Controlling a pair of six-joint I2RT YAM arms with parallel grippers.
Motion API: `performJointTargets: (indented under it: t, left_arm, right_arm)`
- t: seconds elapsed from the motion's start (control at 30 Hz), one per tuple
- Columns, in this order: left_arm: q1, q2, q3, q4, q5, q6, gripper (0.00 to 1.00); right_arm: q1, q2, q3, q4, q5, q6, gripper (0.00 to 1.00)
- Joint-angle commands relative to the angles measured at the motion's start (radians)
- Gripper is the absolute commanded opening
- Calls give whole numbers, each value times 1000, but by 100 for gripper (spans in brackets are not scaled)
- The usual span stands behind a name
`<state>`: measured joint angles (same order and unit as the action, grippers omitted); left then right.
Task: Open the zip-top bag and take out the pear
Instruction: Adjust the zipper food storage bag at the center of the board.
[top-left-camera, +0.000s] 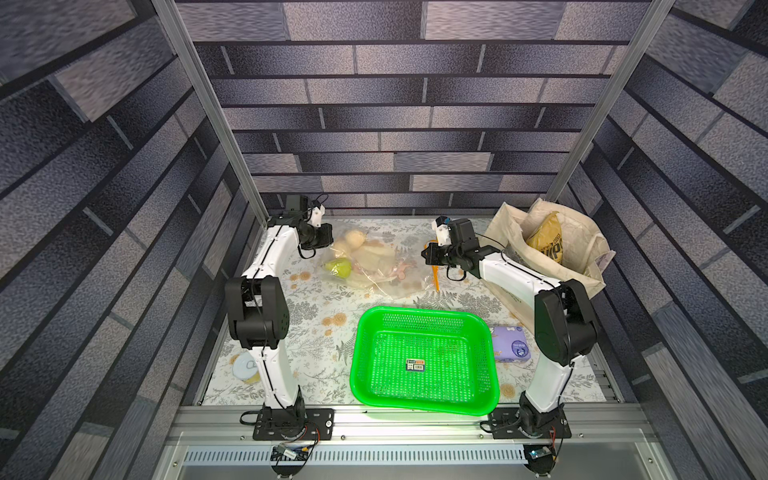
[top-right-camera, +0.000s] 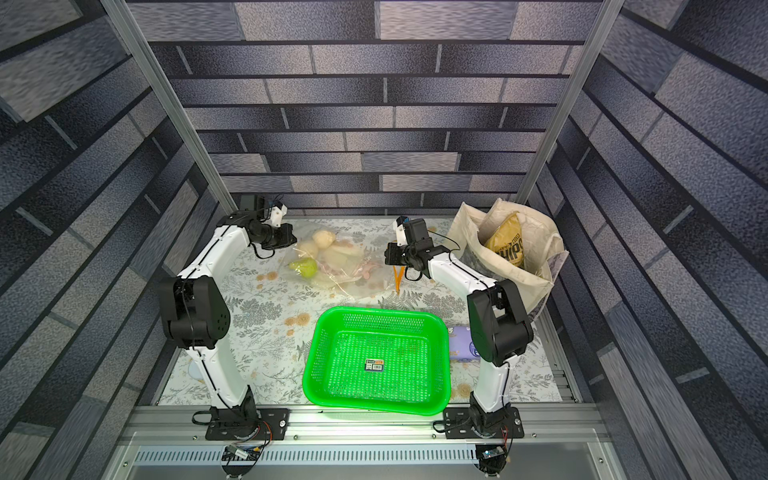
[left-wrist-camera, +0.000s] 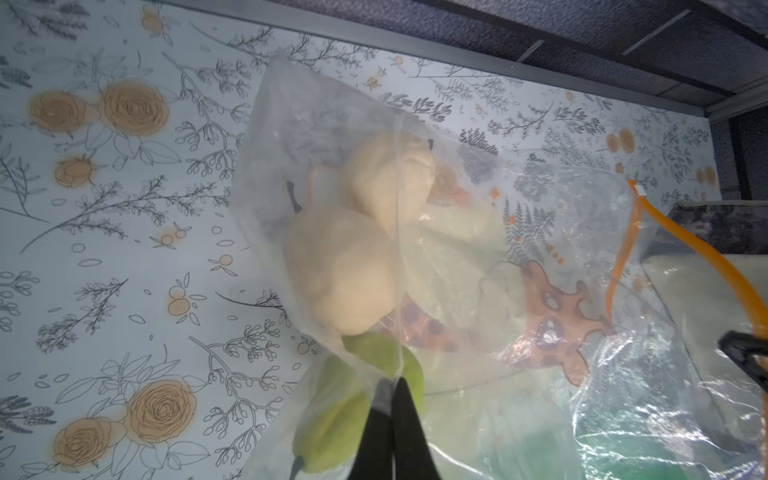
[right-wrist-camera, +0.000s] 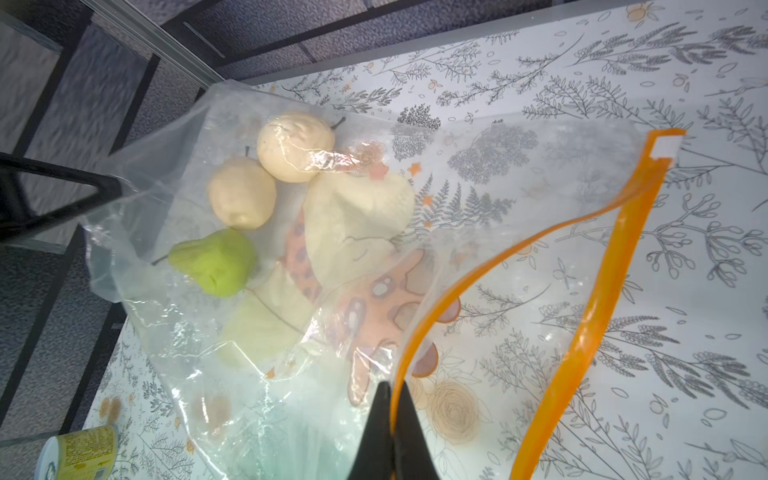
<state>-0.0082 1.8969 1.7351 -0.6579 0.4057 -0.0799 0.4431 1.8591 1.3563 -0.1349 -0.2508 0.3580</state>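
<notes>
Nearest me sits a green perforated plastic basket (top-left-camera: 422, 311); beyond it on the floral table (right-wrist-camera: 665, 83) lies the large crinkly clear zip-top bag (right-wrist-camera: 498, 166), its orange zip strip (right-wrist-camera: 598, 307) already parted. The right gripper (right-wrist-camera: 390, 386) pinches one lip of the strip and the left gripper (left-wrist-camera: 392, 380) pinches the bag's left end. The green pear (right-wrist-camera: 216, 264) is still inside, so I'd say only lifting it out is left.

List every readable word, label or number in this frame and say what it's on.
"CHIPS": yellow chip bag in the canvas tote; smaller print above it is blurred.
Sticker in the green basket: too small to read.
Purple packet, label: too small to read.
Can, print: blurred.
Zip-top bag: giraffe picture, no words.
</notes>
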Motion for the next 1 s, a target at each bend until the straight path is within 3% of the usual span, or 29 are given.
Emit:
performJointTargets:
  t: [0.0, 0.23, 0.47, 0.7, 0.97]
  left_arm:
    - [-38, -63, 49, -30, -27, 51, 0]
    - [-58, -29, 101, -107, -86, 59, 0]
    - [-59, -95, 50, -85, -131, 70, 0]
    - [-58, -175, 42, -35, -40, 42, 0]
    - [-45, -116, 140, -77, -33, 17, 0]
  right_arm:
    - [1, 43, 42, -17, 24, 4, 1]
    - [-2, 73, 46, -14, 30, 14, 2]
    - [-11, 80, 41, -25, 23, 19, 2]
    - [-16, 91, 30, -32, 30, 30, 3]
    - [-24, 97, 0, -17, 28, 63, 3]
